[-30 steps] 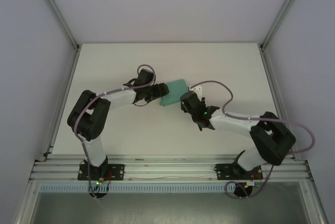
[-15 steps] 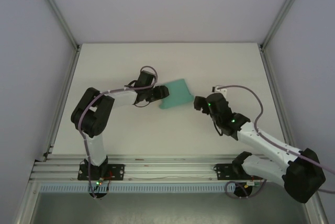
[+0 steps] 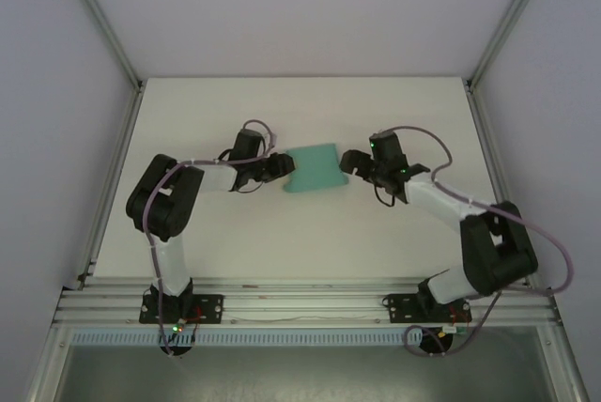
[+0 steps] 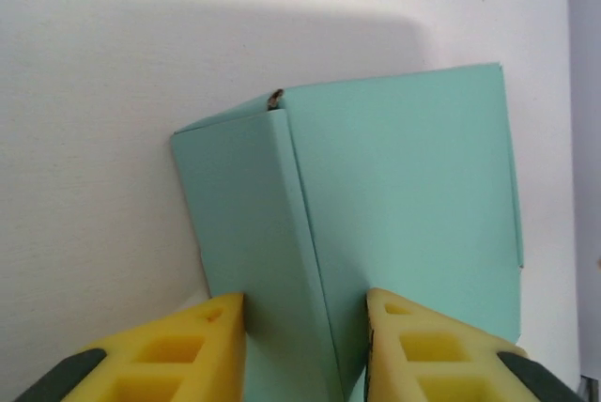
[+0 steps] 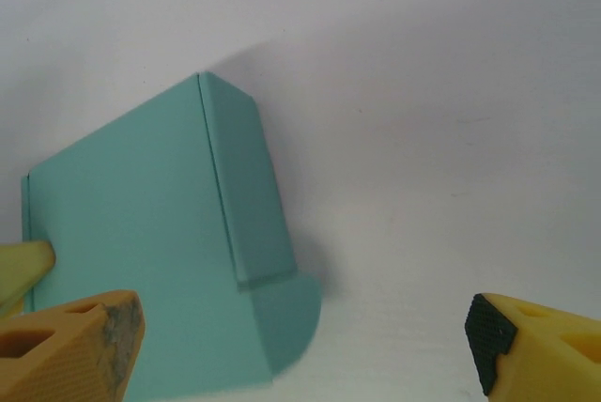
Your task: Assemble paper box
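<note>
The teal-green paper box (image 3: 315, 168) lies near the table's middle, folded into a flat rectangular shape. My left gripper (image 3: 285, 170) is shut on its left end. In the left wrist view the yellow fingers (image 4: 174, 355) pinch a folded side panel of the box (image 4: 394, 195). My right gripper (image 3: 349, 163) stands open just off the box's right end. In the right wrist view the box (image 5: 131, 233) sits at the left with a rounded tuck flap (image 5: 286, 313) sticking out. The right gripper (image 5: 300, 350) is spread wide, its left finger (image 5: 70, 346) over the box's corner.
The white table (image 3: 235, 224) is ringed by an aluminium frame, with grey walls at the left (image 3: 56, 92) and right (image 3: 554, 92). Both arms' purple cables (image 3: 418, 134) loop above the wrists. Bare tabletop lies in front of and behind the box.
The right arm swung away to the right, then came back to the box's right end from farther back. The left gripper closed in while the box turned slightly and squared up.
</note>
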Controlling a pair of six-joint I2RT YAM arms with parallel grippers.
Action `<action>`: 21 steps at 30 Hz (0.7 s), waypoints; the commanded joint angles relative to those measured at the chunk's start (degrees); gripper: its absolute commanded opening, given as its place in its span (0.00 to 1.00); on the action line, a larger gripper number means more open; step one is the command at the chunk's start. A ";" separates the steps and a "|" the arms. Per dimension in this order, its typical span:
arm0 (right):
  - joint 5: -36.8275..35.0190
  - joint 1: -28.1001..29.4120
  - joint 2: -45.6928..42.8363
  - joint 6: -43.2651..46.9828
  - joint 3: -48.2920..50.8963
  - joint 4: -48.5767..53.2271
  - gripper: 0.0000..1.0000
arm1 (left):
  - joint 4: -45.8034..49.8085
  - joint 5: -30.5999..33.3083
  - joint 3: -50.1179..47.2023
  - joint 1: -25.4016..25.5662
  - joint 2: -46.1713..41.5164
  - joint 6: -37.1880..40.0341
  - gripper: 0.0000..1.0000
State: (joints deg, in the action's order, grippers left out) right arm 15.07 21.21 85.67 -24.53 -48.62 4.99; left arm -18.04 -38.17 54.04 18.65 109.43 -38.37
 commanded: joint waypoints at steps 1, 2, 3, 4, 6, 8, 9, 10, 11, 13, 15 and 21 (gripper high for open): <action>13.23 -2.07 4.88 -2.71 -2.79 -5.08 0.87 | -1.55 -1.17 -3.58 -1.43 2.26 -1.83 0.25; 15.16 -2.14 6.45 -2.79 -3.72 -5.66 0.87 | -2.80 -1.39 -4.38 -1.60 2.04 -2.17 0.22; 16.44 -2.14 7.72 -2.64 -4.59 -5.86 0.87 | -3.72 -1.64 -4.93 -1.74 1.85 -2.54 0.22; 17.61 -2.23 9.17 -2.34 -5.46 -5.86 0.87 | -4.93 -1.65 -5.72 -1.85 1.68 -3.08 0.22; 19.65 -2.41 11.33 -2.60 -6.84 -5.96 0.87 | -6.88 -1.77 -7.06 -2.42 1.71 -4.41 0.22; 21.52 -2.65 13.36 -3.55 -7.87 -6.15 0.87 | -10.35 -3.55 -8.53 -3.23 2.34 -6.34 0.21; 22.60 -2.65 14.09 -3.84 -8.12 -6.59 0.87 | -11.77 -4.35 -9.21 -3.45 2.58 -7.12 0.21; 23.68 -2.70 14.70 -4.03 -8.09 -7.22 0.87 | -12.85 -4.62 -9.72 -3.56 2.75 -7.52 0.21; 24.70 -2.67 15.15 -4.41 -8.04 -8.11 0.87 | -12.89 -4.55 -10.14 -3.56 2.64 -7.30 0.21; 26.55 -2.67 16.47 -5.06 -8.33 -9.35 0.87 | -12.66 -4.23 -10.29 -3.61 2.71 -6.81 0.21; 28.46 -2.71 18.01 -5.43 -8.59 -10.75 0.87 | -12.29 -4.34 -10.23 -3.56 2.89 -6.26 0.21; 37.38 -2.67 22.66 -11.28 -10.21 -19.54 0.73 | -10.51 -4.76 -9.18 -3.55 2.81 -4.29 0.21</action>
State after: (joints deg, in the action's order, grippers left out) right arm 45.87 18.90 107.18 -31.75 -57.25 -7.81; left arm -34.33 -43.57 45.69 15.33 109.65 -44.58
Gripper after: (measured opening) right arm 0.746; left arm 0.213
